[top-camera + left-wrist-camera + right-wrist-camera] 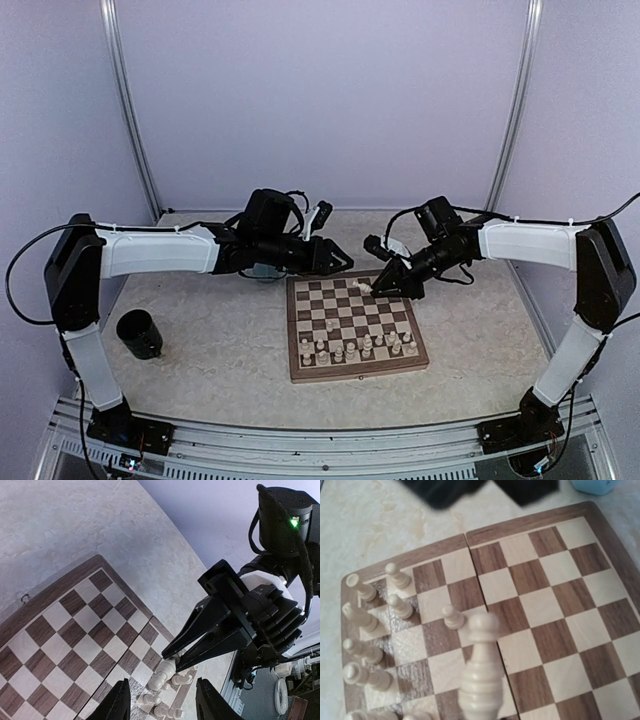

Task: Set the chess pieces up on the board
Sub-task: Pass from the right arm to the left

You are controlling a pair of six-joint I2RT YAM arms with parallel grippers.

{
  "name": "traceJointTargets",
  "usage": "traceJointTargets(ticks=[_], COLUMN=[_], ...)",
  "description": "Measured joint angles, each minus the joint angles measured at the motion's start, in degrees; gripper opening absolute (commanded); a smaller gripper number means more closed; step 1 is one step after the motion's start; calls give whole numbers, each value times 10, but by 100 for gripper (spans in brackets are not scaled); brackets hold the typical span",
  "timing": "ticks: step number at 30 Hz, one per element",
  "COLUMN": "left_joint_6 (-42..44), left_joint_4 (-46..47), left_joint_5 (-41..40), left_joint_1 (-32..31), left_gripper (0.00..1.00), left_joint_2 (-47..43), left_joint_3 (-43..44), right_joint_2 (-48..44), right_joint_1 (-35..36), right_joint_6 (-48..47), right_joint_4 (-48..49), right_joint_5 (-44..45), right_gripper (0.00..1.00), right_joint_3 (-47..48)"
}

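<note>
The board [350, 377] lies in the middle of the table, with cream chess pieces [355, 348] standing on its two near rows. My right gripper [377, 284] hovers over the board's far edge, shut on a cream chess piece [365, 288]. That piece [480, 677] fills the lower middle of the right wrist view, above the board [530, 520], and the fingers are out of frame there. My left gripper [336, 262] hangs open just beyond the board's far rim, empty. In its wrist view the left fingers [119, 703] frame the right gripper [178, 660] and its piece [165, 672].
A black cup [139, 334] stands on the table at the left. Several pieces [400, 606] cluster at the left of the right wrist view. A pale blue object [592, 485] lies just past the board's far corner. The two grippers are close together over the far edge.
</note>
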Motion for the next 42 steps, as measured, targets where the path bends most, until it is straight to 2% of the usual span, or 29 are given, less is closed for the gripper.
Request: traceJointTargets(ticks=[4,11,14,20,27,34,38,42], left_joint_6=[-15,-19,-19,-23,-29,-32,-21,16], left_joint_4=[35,39,38,40,39,38,7,-83], left_joint_5=[20,30,30,40,54,60,51,14], left_joint_1=[-9,-15,-15,-16,-16,-16,-17,-21], left_gripper=[45,45,38,19,24,9,5,4], left_joint_2=[22,57,59,64,70,72,72,72], left_joint_3=[2,15,15,20,22,22,39,95], right_joint_2=[0,-5,-9,-9,-9,-9,-9,-7], right_joint_1=[0,0,0,0,0,0,0,0], right_joint_6=[0,0,0,1,3,4,3,0], right_joint_4=[-2,-2,-2,-2,-2,-2,-2,0], right_joint_5=[0,-1,-2,-2,-1,4,15,47], right_gripper=[7,7,7,7,7,7,7,6], right_joint_3=[0,0,0,0,0,0,0,0])
